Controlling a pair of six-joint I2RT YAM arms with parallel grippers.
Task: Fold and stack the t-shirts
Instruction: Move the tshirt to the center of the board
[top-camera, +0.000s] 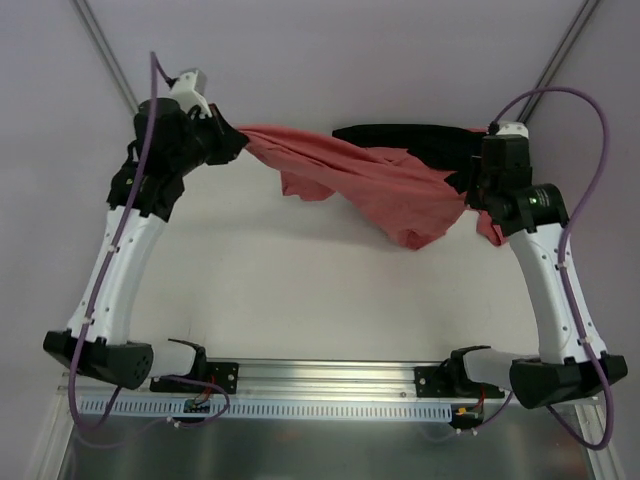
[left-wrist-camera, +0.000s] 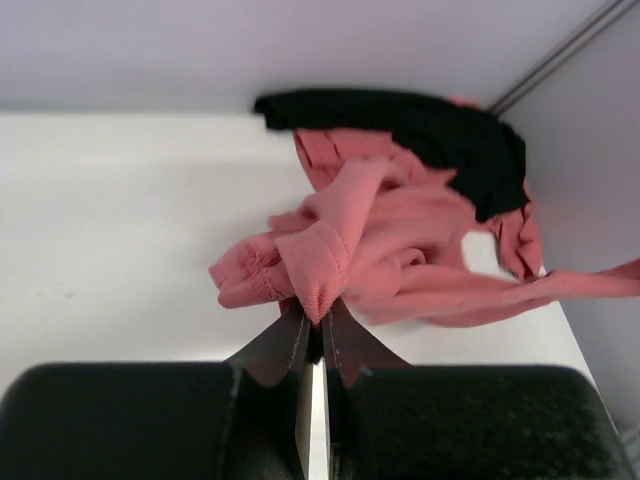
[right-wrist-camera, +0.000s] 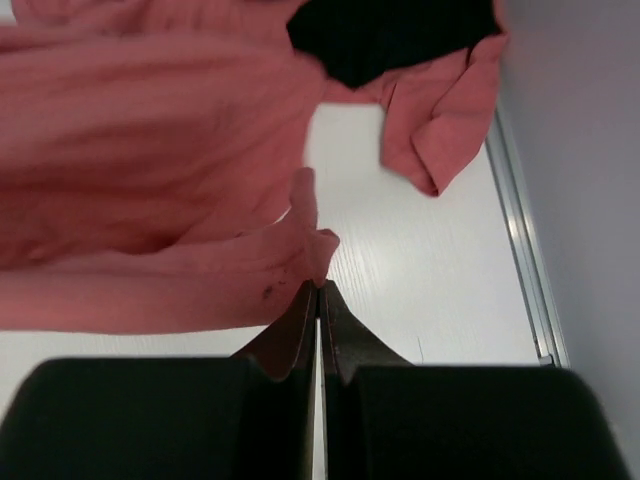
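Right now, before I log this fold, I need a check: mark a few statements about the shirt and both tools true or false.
1. The left tool is shut on the salmon-red t-shirt. True.
2. The right tool is open and empty. False: it is shut on the t-shirt too.
3. A black cloth lies near the far edge of the table. True.
4. The t-shirt lies folded flat mid-table. False: it hangs crumpled between the two tools.

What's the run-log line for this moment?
left gripper: shut on salmon t-shirt | right gripper: shut on salmon t-shirt | t-shirt: strung between grippers, sagging | black cloth: far table edge
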